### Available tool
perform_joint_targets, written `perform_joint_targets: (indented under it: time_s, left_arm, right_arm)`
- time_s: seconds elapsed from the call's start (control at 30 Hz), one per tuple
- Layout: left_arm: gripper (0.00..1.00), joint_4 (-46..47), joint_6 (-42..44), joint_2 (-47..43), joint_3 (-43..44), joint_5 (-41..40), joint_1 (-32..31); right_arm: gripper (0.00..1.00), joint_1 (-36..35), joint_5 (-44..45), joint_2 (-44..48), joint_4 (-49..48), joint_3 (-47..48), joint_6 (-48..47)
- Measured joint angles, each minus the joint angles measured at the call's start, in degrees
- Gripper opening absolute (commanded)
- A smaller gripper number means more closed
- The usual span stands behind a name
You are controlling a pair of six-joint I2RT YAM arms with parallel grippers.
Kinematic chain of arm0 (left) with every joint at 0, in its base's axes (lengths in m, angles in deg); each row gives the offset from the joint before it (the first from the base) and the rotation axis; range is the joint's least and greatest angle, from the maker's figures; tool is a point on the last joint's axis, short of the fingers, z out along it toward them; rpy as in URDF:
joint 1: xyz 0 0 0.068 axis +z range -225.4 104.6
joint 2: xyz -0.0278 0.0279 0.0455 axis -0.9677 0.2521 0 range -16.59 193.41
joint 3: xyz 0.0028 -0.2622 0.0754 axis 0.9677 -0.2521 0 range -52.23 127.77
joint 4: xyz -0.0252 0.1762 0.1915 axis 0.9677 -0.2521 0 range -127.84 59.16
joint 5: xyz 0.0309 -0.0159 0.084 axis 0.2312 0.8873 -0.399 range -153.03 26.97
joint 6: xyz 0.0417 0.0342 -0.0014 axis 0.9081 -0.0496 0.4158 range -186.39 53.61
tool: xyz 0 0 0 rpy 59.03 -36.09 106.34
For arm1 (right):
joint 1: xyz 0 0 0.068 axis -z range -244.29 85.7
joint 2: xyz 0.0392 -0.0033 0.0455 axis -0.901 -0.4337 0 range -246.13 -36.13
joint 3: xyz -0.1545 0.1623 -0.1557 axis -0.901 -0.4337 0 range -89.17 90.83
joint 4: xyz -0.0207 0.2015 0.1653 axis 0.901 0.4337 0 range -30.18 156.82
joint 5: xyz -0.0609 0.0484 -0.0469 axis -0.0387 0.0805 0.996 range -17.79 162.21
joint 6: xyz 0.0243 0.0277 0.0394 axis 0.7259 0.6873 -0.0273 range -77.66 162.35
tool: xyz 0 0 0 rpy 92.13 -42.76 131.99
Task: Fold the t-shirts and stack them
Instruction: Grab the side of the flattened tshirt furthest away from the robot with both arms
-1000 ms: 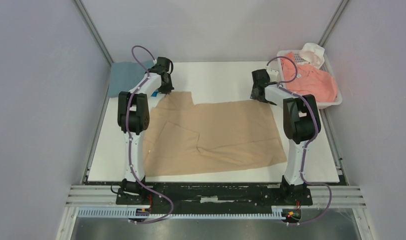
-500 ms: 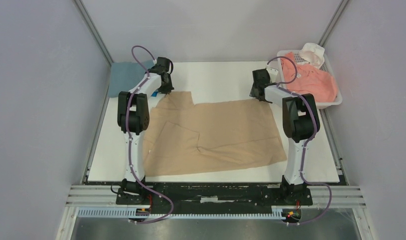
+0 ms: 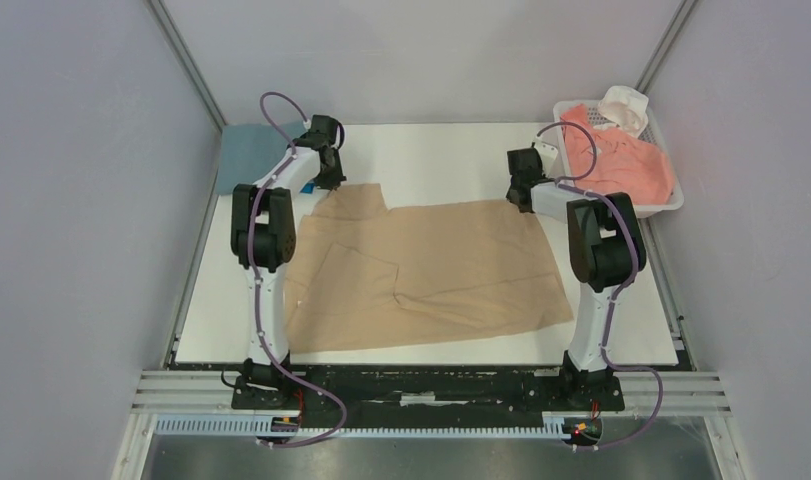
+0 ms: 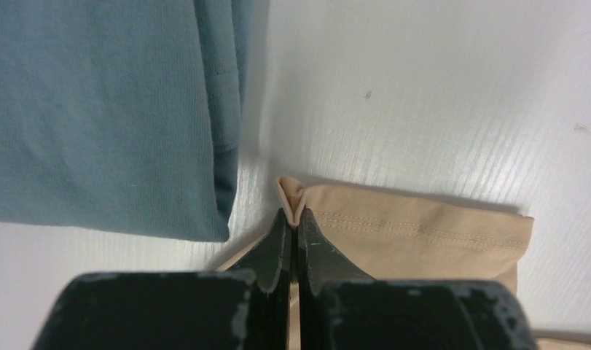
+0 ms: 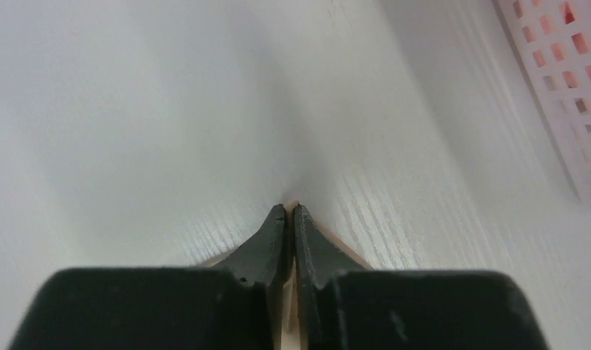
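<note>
Left claw: my left gripper [image 4: 292, 215] is pressed together on a small pucker of hem at the far-left corner of the tan short-sleeved cloth t-shirt [image 3: 431, 265].
Right claw: my right gripper [image 5: 290, 210] is closed on the far-right corner of the same shirt. Only a sliver of tan shows at its tips, so I judge the bite thin.
Tan shirt: it lies spread across the middle of the flat white table [image 3: 431, 155], with a flap and creases toward its near-left part. Both far corners are pinched.
Other shirts: a folded dusty grey-blue cloth t-shirt [image 4: 95, 109] sits at the far-left corner of the table, just beside my left claw but apart from the tan hem. A salmon-pink cloth t-shirt [image 3: 621, 160] is bunched in the white perforated plastic basket [image 3: 636, 208] at far right.
Step, as I read it: both far corners are gripped, ready to lift and carry the far edge toward the near side.
Risk, slip: the thin right bite could let go on the lift, dropping that side and skewing the fold.
Risk, uneven pull: if one arm leads, the cloth drags and the near-left flap may open.
Risk, left neighbour: a leftward drift of my left claw would catch the grey-blue shirt and disturb its fold.
Risk, basket: a rightward swing of my right arm could nudge the basket.
</note>
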Motion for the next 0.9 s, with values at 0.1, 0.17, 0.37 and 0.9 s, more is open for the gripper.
perform_joint_targets:
  time_s: [0.1, 0.17, 0.37, 0.9]
  left_arm:
    - [0.02, 0.02, -0.13, -1.25, -0.74, 0.59, 0.0]
    - [0.02, 0.11, -0.17, -2.4, -1.68, 1.49, 0.0]
    - [0.02, 1.53, -0.55, -7.69, -6.71, 4.52, 0.0]
    - [0.02, 12.35, -3.08, -32.17, -37.7, 9.97, -4.26]
  right_arm:
    - [0.0, 0.0, -0.26, 0.39, -0.63, -0.59, -0.11]
    - [0.0, 0.02, -0.46, 0.42, -0.7, -0.59, -0.59]
    - [0.0, -0.09, -1.11, 3.61, -0.81, -4.02, -3.26]
    - [0.0, -7.69, 1.97, 24.22, -0.46, -23.04, -9.64]
